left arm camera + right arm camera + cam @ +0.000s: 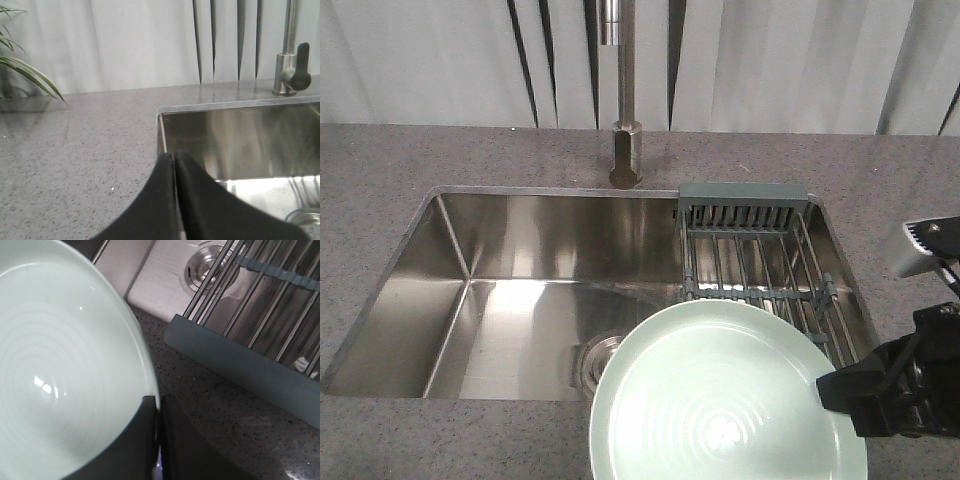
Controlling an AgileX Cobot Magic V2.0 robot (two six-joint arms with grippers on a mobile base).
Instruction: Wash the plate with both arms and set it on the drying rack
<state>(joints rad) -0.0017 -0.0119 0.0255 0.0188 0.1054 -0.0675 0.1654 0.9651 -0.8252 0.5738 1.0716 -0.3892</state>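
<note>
Stainless steel sink (pixel 520 230) is set into a grey speckled countertop (pixel 400 170), with a steel faucet (pixel 625 100) standing at its rear edge and pale vertical blinds (pixel 770 60) behind. The basin floor carries a round drain fitting (pixel 595 360), partly hidden in the front view by the plate. The drying rack (pixel 760 260) occupies the right end of the sink: parallel steel wires run front to back, the slotted grey-blue end sits against the rear wall, and the right wrist view shows the plain grey-blue end (pixel 235 355) lying at the near counter edge. The plate (pixel 720 400), pale mint green with faint concentric rings, is held face up in front of the sink at the near counter edge. Its far rim overlaps the rack's near end in the front view, but the right wrist view shows bare countertop between plate and rack, so the plate is not on the rack. The plate's face shows only the rings and glare. The right gripper (pixel 830 390) pinches the plate's right rim, one finger on each face of the rim, as confirmed in its own wrist view (pixel 157 402). A light grey boxy module (pixel 920 245) shows on the right arm above it. The left gripper (pixel 173 156) has its fingers pressed together with only a thin slit between them, and points nearly level toward the sink's left rear corner from a distance. A plant (pixel 20 65) stands at the far left of the counter.
</note>
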